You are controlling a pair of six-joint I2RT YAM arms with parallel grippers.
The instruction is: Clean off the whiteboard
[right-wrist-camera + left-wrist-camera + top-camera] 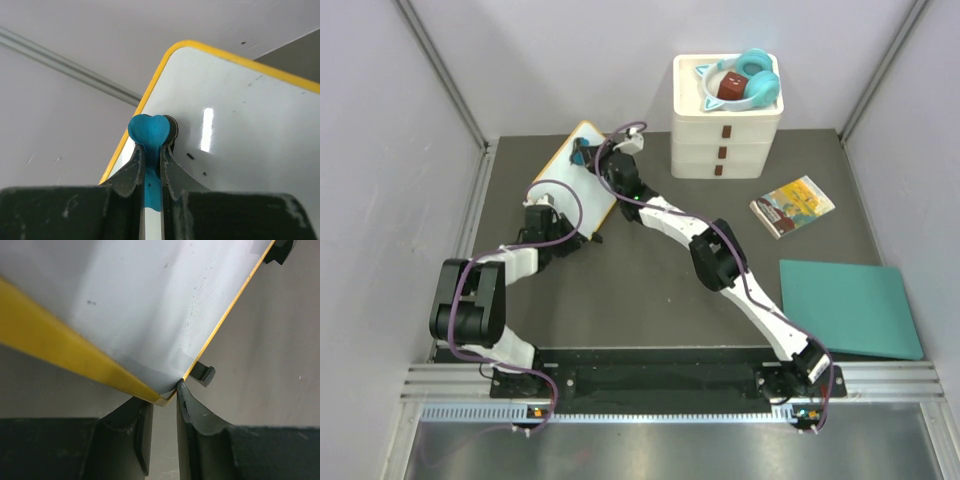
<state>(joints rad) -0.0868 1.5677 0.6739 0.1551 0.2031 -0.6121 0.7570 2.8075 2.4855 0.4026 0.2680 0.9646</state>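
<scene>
Now left hand (164, 399) pinches whiteboard (150, 300) corner, board tilted near far-left corner of bench (650, 300); right hand (152, 149) pinches blue heart-shaped eraser (149, 131) against board face by yellow rim.

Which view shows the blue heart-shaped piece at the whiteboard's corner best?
The right wrist view: the blue piece sits central, clamped in the right jaws, over the whiteboard and its rounded corner. In the top external view the blue piece is only a small spot. The left wrist view misses it.
</scene>
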